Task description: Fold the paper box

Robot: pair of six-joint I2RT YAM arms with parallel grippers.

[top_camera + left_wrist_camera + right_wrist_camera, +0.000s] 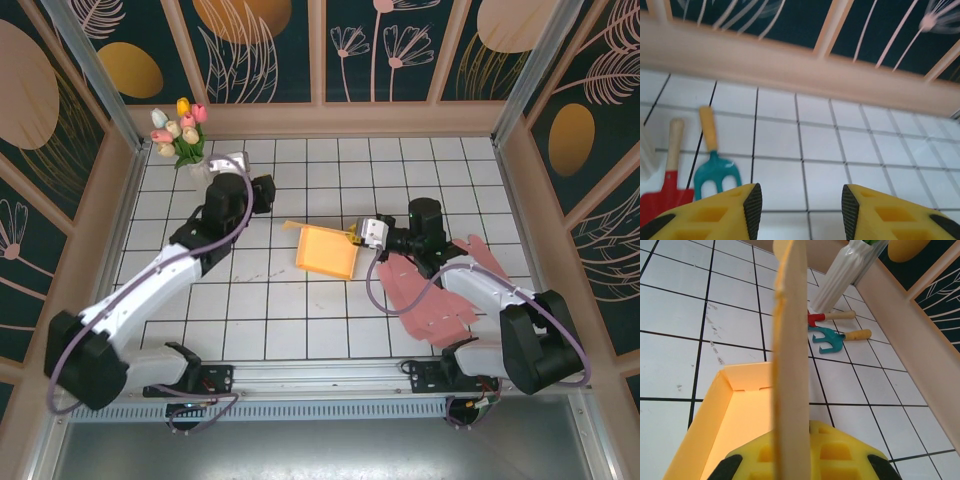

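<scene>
The yellow-orange paper box [325, 250] lies on the tiled table near the middle, its walls folded up. My right gripper [360, 235] is at the box's right side, shut on one upright wall. In the right wrist view that wall [790, 365] runs straight up between the jaws of the right gripper [795, 460], with the box's inside [735, 425] to its left. My left gripper [265, 188] is behind and to the left of the box, apart from it. The left wrist view has the left gripper [801, 212] open, with bare tiles between its fingertips [752, 210].
A white vase of tulips [185, 135] stands at the back left corner. A teal toy rake [715, 170] and a red toy shovel [665, 195] lie near it. Flat pink paper sheets [440, 290] lie under the right arm. Wooden walls [320, 118] enclose the table.
</scene>
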